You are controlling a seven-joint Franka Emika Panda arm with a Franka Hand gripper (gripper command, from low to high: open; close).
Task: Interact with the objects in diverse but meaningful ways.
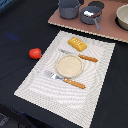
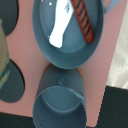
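Note:
A red tomato (image 1: 35, 53) lies on the dark table, off the placemat toward the exterior view's left. A yellow-orange ridged bread block (image 1: 77, 44) rests on the placemat's far end. In the wrist view, a brown sausage (image 2: 82, 21) and a small white bottle (image 2: 60, 25) lie side by side inside a grey pot (image 2: 42, 47). A second grey pot (image 2: 60, 102) beside it is empty. A gripper finger shows at the wrist view's left edge.
A tan plate (image 1: 69, 65) sits mid-placemat between an orange-handled knife (image 1: 80, 56) and fork (image 1: 67, 80). Two grey pots (image 1: 68, 8) (image 1: 91, 15) stand on a brown board (image 1: 107, 29) at the back. A pale bowl (image 1: 123, 17) is at the back right.

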